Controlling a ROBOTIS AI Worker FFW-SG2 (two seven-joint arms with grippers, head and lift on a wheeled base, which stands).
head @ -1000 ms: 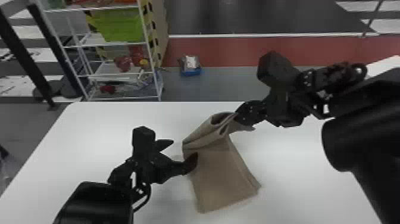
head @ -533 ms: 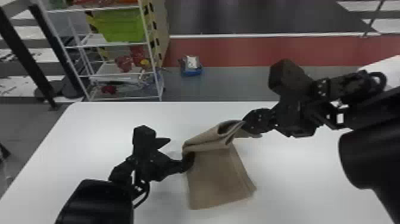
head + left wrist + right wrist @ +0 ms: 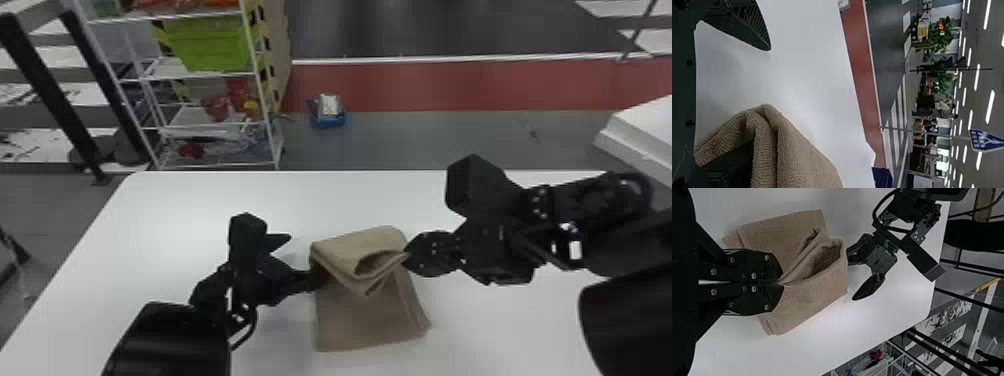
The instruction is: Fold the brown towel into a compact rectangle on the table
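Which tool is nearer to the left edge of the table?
Left. The left tool is at the left side of the brown towel, toward that table edge; the right tool pinches the towel's right side, farther across.

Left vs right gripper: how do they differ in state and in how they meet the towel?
- State: left gripper is open, fingers wide apart; right gripper is shut.
- Contact: the brown towel drapes over one left gripper finger; the right gripper pinches a fold between its fingertips.
- Side: left gripper is at the towel's left edge, right gripper at its right.
Shared: both black, two-fingered.
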